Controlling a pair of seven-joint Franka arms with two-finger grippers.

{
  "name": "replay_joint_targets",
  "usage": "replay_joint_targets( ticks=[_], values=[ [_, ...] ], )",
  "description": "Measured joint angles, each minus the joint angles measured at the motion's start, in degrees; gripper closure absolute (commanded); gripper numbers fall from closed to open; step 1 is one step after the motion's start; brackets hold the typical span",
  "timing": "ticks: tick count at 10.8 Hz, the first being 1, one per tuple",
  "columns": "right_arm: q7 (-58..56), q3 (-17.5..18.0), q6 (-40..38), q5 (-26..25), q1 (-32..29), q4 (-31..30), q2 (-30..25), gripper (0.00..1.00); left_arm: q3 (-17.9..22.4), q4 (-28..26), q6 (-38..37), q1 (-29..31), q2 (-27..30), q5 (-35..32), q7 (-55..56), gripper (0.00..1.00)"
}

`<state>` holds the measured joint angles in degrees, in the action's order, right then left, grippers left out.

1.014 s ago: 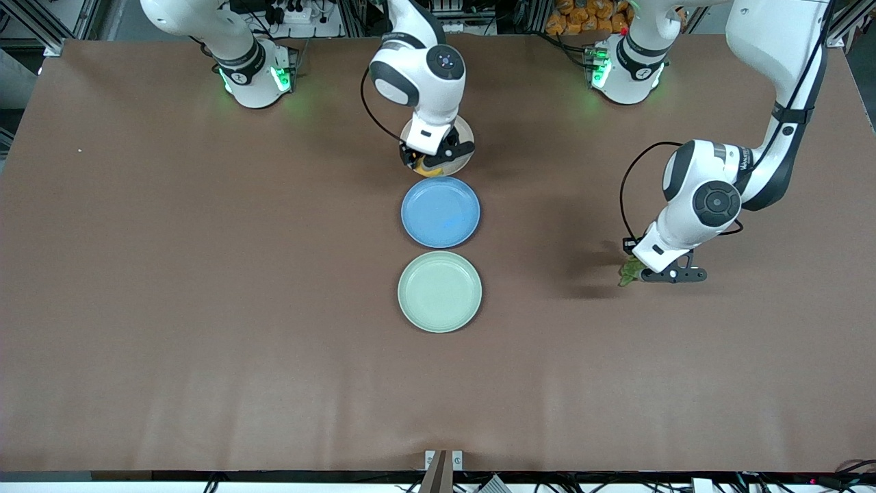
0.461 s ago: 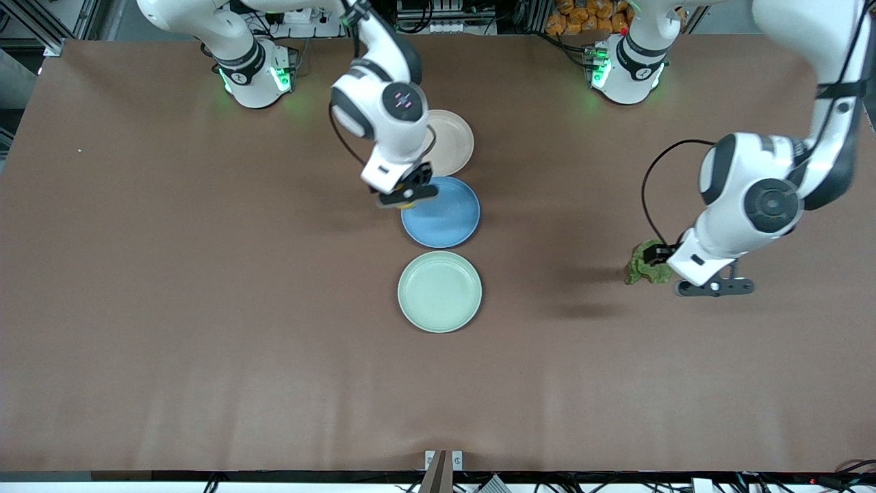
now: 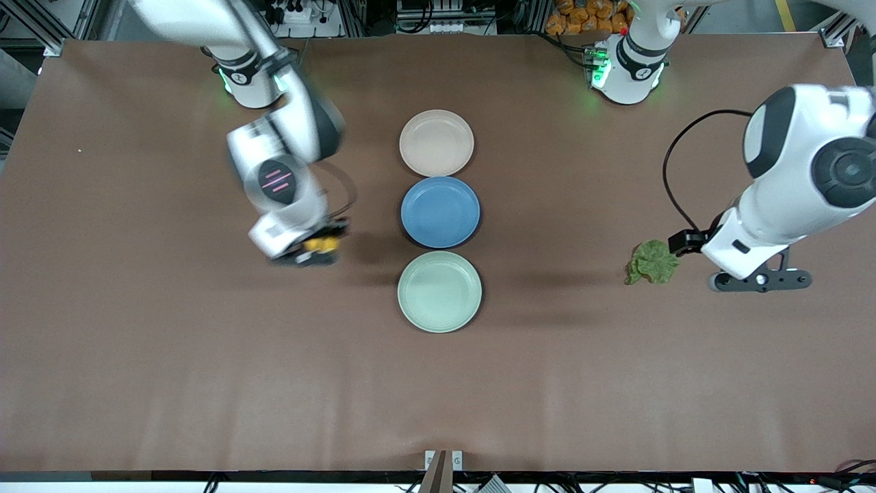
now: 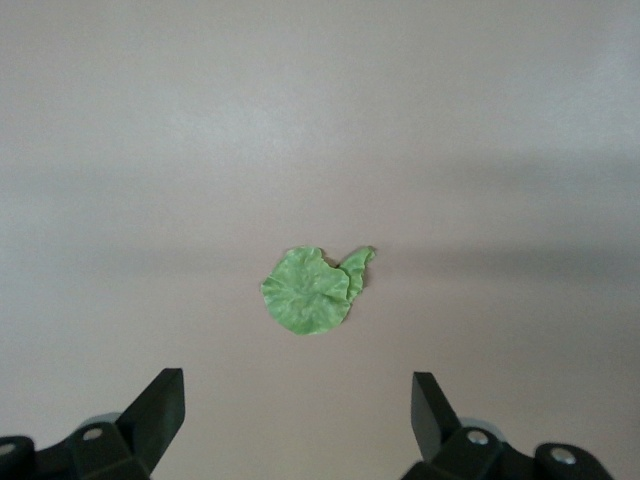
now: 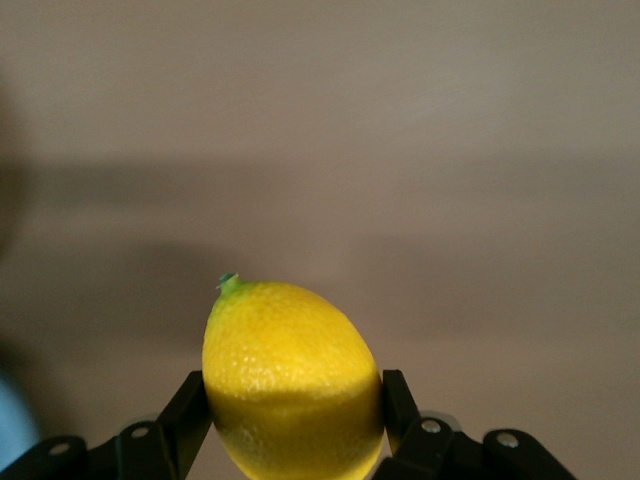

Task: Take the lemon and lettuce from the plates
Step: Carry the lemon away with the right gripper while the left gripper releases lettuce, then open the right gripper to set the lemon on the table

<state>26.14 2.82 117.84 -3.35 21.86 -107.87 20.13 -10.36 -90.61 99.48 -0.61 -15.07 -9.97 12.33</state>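
My right gripper (image 3: 316, 248) is shut on the yellow lemon (image 3: 319, 244) and holds it above the bare table, beside the blue plate toward the right arm's end. The right wrist view shows the lemon (image 5: 292, 380) clamped between the fingers. The green lettuce (image 3: 652, 261) lies on the table toward the left arm's end; it also shows in the left wrist view (image 4: 312, 292). My left gripper (image 3: 758, 279) is open and empty, above the table beside the lettuce. The beige plate (image 3: 436, 142) and the mint green plate (image 3: 439, 291) are both empty.
A blue plate (image 3: 440, 211) lies between the beige and mint plates in the table's middle. The plates form a line running toward the front camera.
My right gripper carried the lemon off the beige plate, past the blue plate, toward the right arm's end. My left gripper let go of the lettuce and drew away from it.
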Motion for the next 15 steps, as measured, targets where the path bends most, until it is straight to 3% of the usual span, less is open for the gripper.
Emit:
replay_joint_targets(
  ticks=[3,8,9,10,11,15],
  values=[
    [-16.1,-0.1,0.1,0.0,-15.0,0.0,0.4,1.00,-0.5,5.3,-4.0,0.0,0.4,0.0,0.0,0.00],
    [-31.5,-0.1,0.3,-0.3,-28.0,1.9,7.5,1.00,-0.5,6.5,-5.0,0.4,5.5,2.8,0.0,0.00],
    [-32.2,-0.1,0.3,-0.3,-29.0,2.2,9.4,0.77,-0.4,6.5,-5.4,0.5,6.6,2.9,0.0,0.00],
    [-32.2,-0.1,0.4,-0.3,-29.1,2.4,10.8,0.32,-0.3,6.5,-6.2,0.8,7.8,3.7,0.0,0.00],
    [-31.9,0.2,0.6,-0.3,-28.9,2.6,11.8,0.00,-0.1,6.5,-7.2,1.2,9.0,5.4,0.0,0.00],
    [-31.4,0.5,0.1,-1.5,-28.6,5.2,12.1,0.00,0.0,6.4,-10.0,2.2,12.3,8.1,-0.2,0.00]
  ],
)
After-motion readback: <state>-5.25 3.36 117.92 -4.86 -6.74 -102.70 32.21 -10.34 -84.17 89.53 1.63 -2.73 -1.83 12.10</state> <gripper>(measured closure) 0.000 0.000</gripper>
